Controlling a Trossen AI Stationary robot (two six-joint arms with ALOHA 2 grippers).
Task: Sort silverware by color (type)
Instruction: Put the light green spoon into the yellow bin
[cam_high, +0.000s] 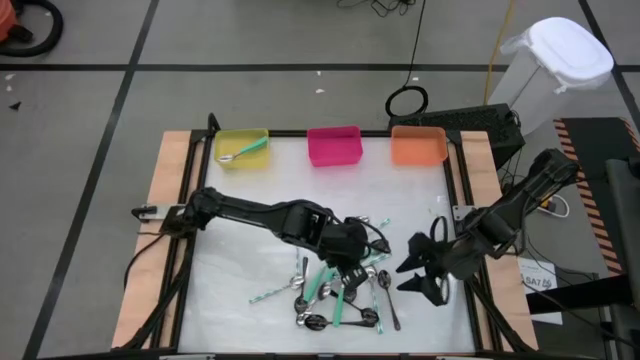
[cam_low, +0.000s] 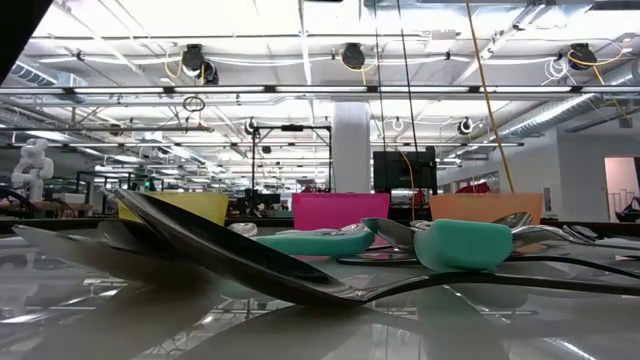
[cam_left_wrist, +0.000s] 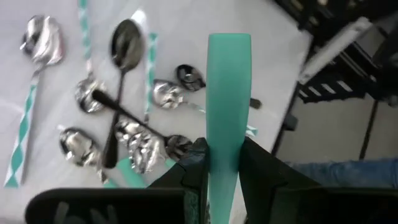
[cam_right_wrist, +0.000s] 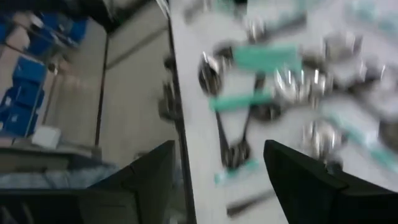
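Observation:
The silverware lies in a loose pile on the white table near its front edge: teal-handled, silver and dark spoons crossing one another. One teal-handled spoon lies in the yellow bin. My left gripper hangs over the pile, shut on a teal-handled spoon. My right gripper stands open to the right of the pile, with nothing between its fingers. In the low view the pile's spoons, one with a teal handle, lie close in front of the bins. My left gripper pinches the spoon's flat teal handle between its two fingers, which lie along it. The handle's squared free end sticks out past the fingertips, above the pile. The gripper slants down. The spoon's bowl end is hidden behind the gripper.
A pink bin and an orange bin stand beside the yellow one along the table's far edge. The table's middle between pile and bins is bare. Dark frame rails run along the table's sides.

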